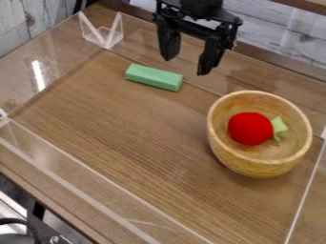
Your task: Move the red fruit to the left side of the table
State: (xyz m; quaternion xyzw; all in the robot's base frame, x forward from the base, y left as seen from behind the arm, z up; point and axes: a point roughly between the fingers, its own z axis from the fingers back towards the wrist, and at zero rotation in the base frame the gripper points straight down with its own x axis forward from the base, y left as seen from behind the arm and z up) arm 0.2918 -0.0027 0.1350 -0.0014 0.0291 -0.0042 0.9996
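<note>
Bright red, rounded and smooth-looking fruit in a wooden bowl, the black hand wide apart.

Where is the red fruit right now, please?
In the camera view, the red fruit sits inside the wooden bowl at the right side of the picture, beside a small light-green piece.

Arm cropped above, bowl partly covered
</note>
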